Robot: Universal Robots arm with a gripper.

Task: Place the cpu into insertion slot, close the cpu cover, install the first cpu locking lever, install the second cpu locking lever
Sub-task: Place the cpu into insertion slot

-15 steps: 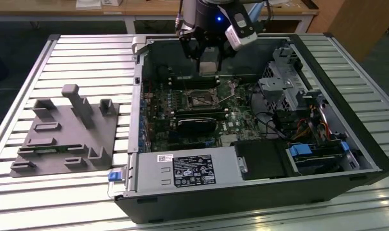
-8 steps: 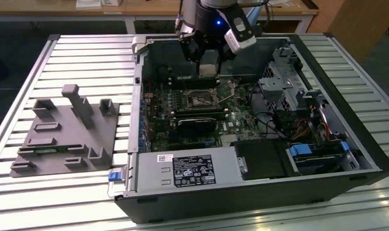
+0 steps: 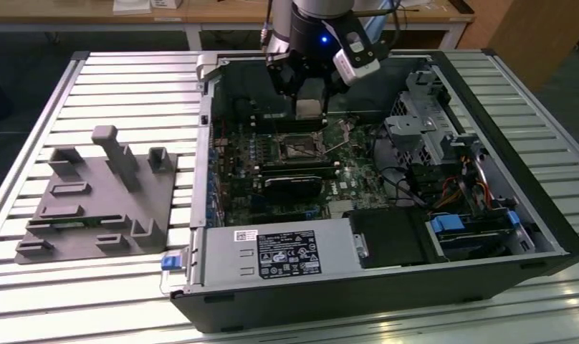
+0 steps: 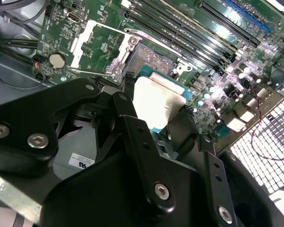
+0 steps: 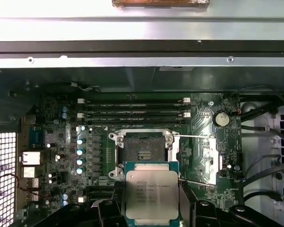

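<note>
My gripper (image 3: 311,100) hangs inside the open computer case, shut on the cpu (image 3: 311,108), a small pale metal square. In both wrist views the cpu (image 5: 152,193) (image 4: 156,100) sits flat between the two dark fingers (image 5: 112,209). It is held just above and slightly to one side of the insertion slot (image 5: 143,151) (image 4: 154,59) (image 3: 299,147). The slot's dark centre is bare. The cpu cover (image 5: 209,161) (image 4: 97,45) is swung open beside the slot. Two thin wire levers (image 5: 195,136) stand released alongside it.
The case (image 3: 385,287) lies on a slatted metal table. Memory slots (image 5: 132,108) run beside the socket. A power supply (image 3: 280,254) and drive bays (image 3: 461,229) fill the case's near and right parts. A grey fixture (image 3: 98,193) stands on the exterior view's left.
</note>
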